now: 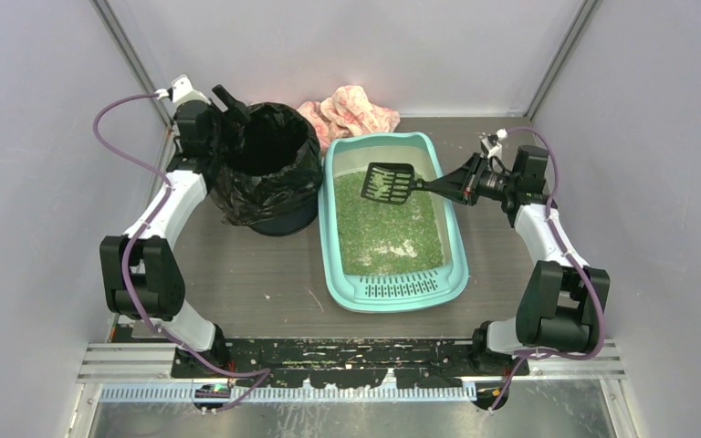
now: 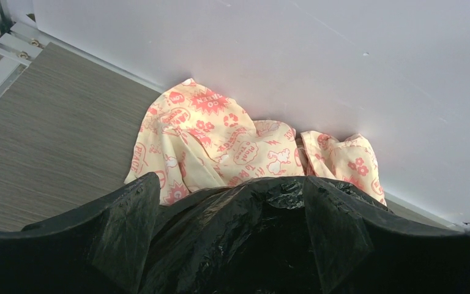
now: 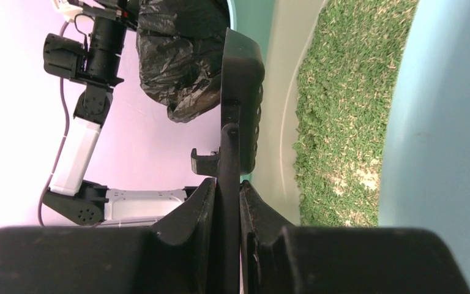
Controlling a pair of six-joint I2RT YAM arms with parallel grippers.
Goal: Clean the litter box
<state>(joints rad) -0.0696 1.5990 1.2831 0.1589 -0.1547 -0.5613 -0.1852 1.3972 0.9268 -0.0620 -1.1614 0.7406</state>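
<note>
The wood-grain table (image 1: 265,283) takes up the floor of this walled booth. On it, right of the middle, sits the litter box (image 1: 400,289), long side running near to far, its slotted lip at the near end. Green litter (image 1: 388,228) covers the bottom, with a pale bare patch toward the near side. Just left of it, close against its far-left corner, stands the round bin (image 1: 278,219) lined with a black bag (image 1: 269,169). A yellow-and-red printed cloth (image 1: 351,109) lies crumpled by the far wall, behind both.

A black slotted scoop (image 1: 388,184) hangs over the far part of the litter, with green granules on its blade. The right gripper (image 1: 452,185) is clenched on the scoop's handle, reaching in from the right. The left gripper (image 1: 228,99) is at the bin's far-left rim, jaws spread wide, bag plastic bunched between them; whether they touch it I cannot tell.
</note>
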